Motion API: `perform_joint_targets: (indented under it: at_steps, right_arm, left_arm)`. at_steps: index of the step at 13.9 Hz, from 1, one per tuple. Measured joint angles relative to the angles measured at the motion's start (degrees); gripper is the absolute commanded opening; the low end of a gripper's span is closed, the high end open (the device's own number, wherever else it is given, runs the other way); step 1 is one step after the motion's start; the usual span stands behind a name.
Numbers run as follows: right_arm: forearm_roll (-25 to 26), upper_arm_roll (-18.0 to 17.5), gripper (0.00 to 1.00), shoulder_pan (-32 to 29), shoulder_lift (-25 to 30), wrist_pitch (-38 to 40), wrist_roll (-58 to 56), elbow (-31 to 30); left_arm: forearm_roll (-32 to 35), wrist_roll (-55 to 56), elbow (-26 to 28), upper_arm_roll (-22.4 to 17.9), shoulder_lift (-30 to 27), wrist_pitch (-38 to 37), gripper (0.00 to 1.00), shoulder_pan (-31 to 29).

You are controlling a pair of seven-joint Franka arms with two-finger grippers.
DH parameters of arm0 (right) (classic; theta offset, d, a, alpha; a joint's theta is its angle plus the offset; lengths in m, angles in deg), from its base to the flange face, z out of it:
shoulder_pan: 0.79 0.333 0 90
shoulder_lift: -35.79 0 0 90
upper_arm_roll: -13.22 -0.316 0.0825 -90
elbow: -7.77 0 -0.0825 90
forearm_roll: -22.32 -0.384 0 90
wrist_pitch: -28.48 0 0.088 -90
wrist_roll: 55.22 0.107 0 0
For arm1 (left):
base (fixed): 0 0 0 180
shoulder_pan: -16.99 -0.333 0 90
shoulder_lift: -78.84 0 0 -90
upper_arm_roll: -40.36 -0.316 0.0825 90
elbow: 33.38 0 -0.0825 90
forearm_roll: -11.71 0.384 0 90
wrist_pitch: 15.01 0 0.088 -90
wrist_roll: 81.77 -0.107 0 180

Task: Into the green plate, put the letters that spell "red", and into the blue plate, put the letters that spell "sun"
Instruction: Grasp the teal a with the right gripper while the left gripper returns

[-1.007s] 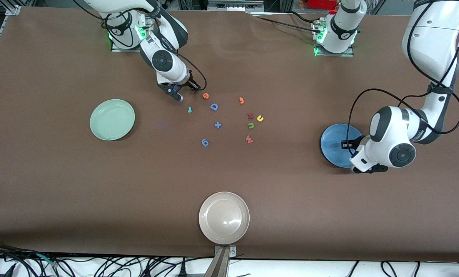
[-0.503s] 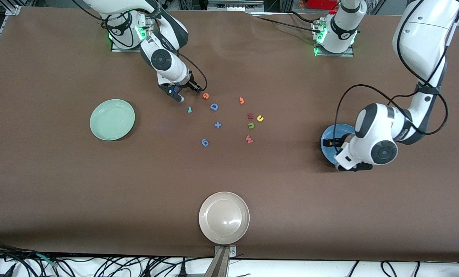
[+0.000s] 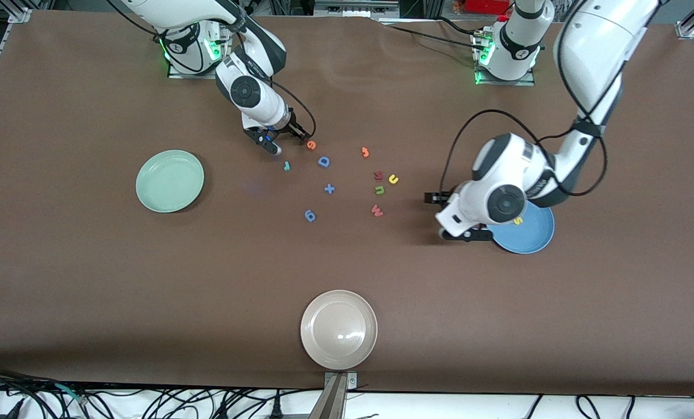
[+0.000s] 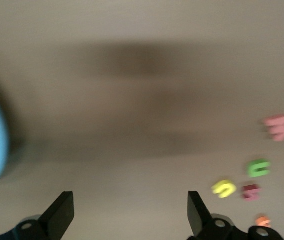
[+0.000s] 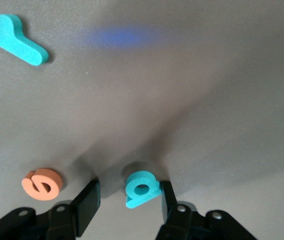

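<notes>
Clock read w/ 12 o'clock toward the arm bases.

R claw is set low at 11 o'clock of the letter cluster. Its fingers are seen partly spread w/ the teal d standing tilted between them. One finger touches the d, a gap is left at the other, so no firm grip is shown. The orange e lies just beside that claw on the surface, and the teal r is found near, at approx. 5 o'clock of the claw.

L claw is held wide open and empty over bare surface, just beside the blue plate, on the side facing the letters. The yellow s is seen in that plate, near its middle, partly by the arm's wrist.

The yellow u and green n lie on the surface at 3 o'clock of the cluster, near each other, w/ a dark red M just beside both. A red W is placed at 6 o'clock of the n.

The green plate is set at 9 o'clock of the cluster, well apart, w/ no letter in it. A beige plate sits at 6 o'clock, nearest the camera.
</notes>
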Motion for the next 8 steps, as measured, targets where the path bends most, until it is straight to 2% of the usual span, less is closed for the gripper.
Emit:
perform_joint_targets:
  at_steps: [1,4,5,8]
  right_arm:
    - [0.0,0.0,0.26,0.0,0.1,0.0,0.0,0.0]
    - [0.0,-0.3,0.04,0.0,0.7,0.2,0.1,0.0]
    - [0.0,-0.3,0.0,-0.1,0.6,0.2,0.1,0.0]
    - [0.0,-0.3,0.0,-0.1,0.6,0.2,0.1,0.0]
  left_arm:
    - [0.0,0.2,0.1,0.0,0.4,1.8,1.0,1.2]
    - [-1.6,1.0,0.4,0.1,2.9,7.2,1.0,4.4]
    - [-2.0,2.7,0.5,0.1,3.9,9.5,1.0,6.1]
    - [-2.1,7.4,0.6,0.1,6.7,14.5,1.0,10.3]
